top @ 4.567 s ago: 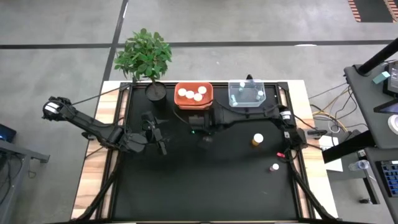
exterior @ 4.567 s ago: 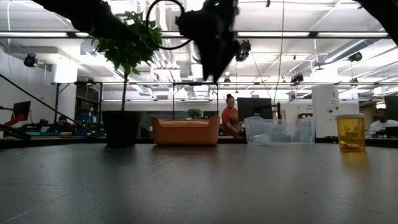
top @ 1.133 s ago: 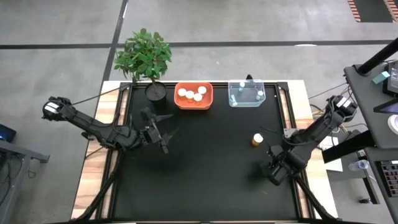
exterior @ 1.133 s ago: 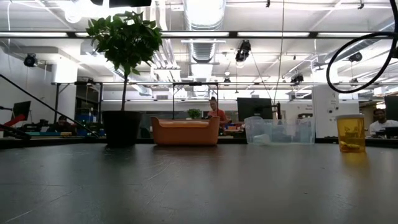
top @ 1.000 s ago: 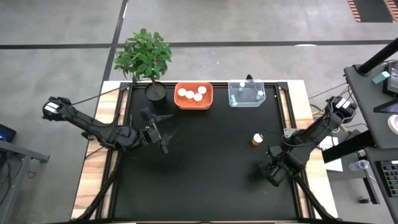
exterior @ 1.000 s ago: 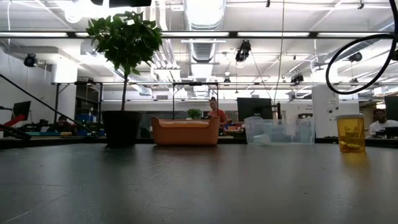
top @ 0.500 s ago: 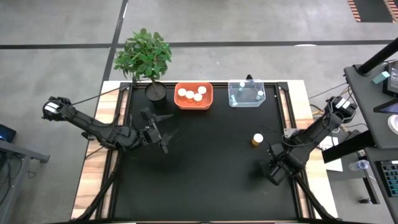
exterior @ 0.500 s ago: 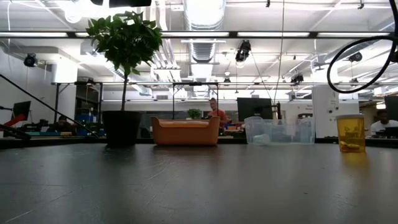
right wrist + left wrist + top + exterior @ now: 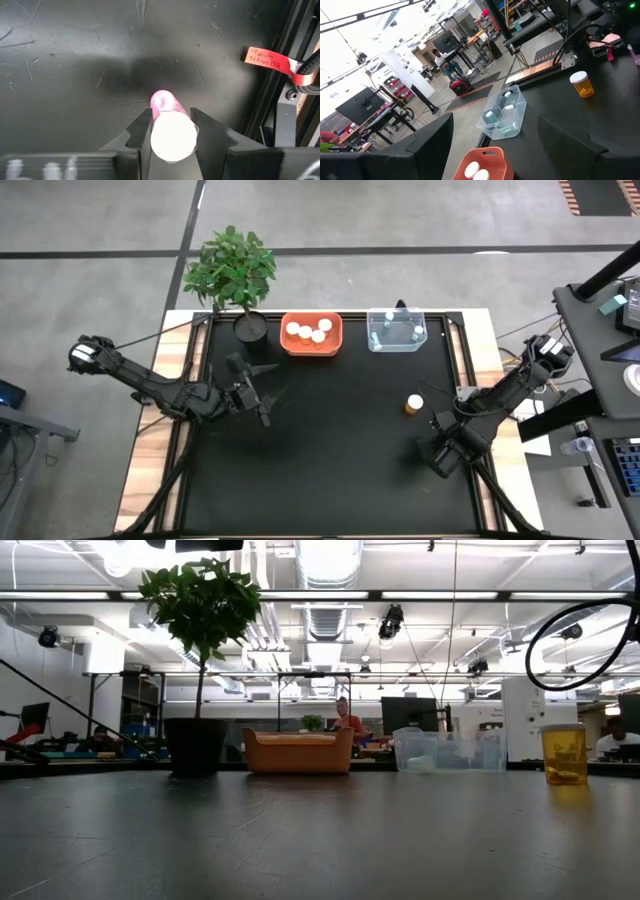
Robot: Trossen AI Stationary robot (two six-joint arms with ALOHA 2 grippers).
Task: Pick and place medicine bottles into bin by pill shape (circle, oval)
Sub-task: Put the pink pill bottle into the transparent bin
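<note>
A tiny medicine bottle with a white cap [image 9: 173, 136] and a pink body [image 9: 162, 101] sits between the fingers of my right gripper [image 9: 173, 139], which is shut on it near the table's right edge [image 9: 441, 452]. An amber medicine bottle with a white cap [image 9: 414, 404] stands upright on the black mat, a little farther back [image 9: 564, 753]. My left gripper [image 9: 256, 394] hovers open over the left part of the mat and holds nothing. At the far edge an orange bin [image 9: 312, 333] holds white-capped bottles, and a clear bin [image 9: 397, 331] holds small ones. My right gripper pinches the tiny bottle at its white cap [image 9: 186, 136], one finger [image 9: 142, 136] on each side. The fingers come from above, pointing down. The bottle stands roughly upright, its pink lower end toward the mat; whether it rests there I cannot tell.
A potted green plant [image 9: 232, 272] stands at the far left corner of the mat. A red tag [image 9: 272, 61] and the table's frame rail [image 9: 285, 107] lie just right of the held bottle. Bare black mat [image 9: 340, 440] spreads between the arms.
</note>
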